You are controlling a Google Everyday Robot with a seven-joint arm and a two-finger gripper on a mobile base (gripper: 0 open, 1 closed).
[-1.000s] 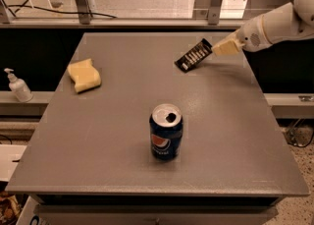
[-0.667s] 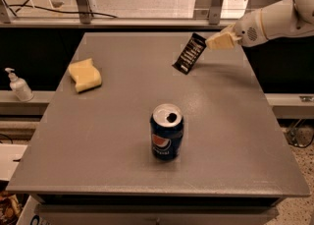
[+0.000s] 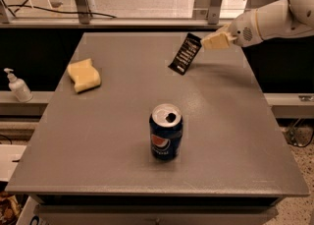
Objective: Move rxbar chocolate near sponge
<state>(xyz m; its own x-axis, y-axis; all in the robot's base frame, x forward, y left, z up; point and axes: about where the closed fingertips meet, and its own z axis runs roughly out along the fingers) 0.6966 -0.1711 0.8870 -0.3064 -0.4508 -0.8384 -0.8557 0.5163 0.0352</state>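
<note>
The rxbar chocolate [image 3: 185, 53], a flat black bar with white print, hangs tilted above the far right part of the grey table [image 3: 117, 135]. My pale yellow gripper [image 3: 206, 42] reaches in from the right and is shut on the bar's upper end. The sponge [image 3: 84, 75], a pale yellow block, lies at the far left of the table, well apart from the bar and the gripper.
A blue Pepsi can [image 3: 166, 131] stands upright near the table's middle front, between the bar and the near edge. A white pump bottle [image 3: 19, 86] stands on a ledge left of the table. Metal posts stand behind the far edge.
The gripper has lifted the bar off the table and carried it slightly left; the bar now hangs more upright. The sponge and can have not moved.
</note>
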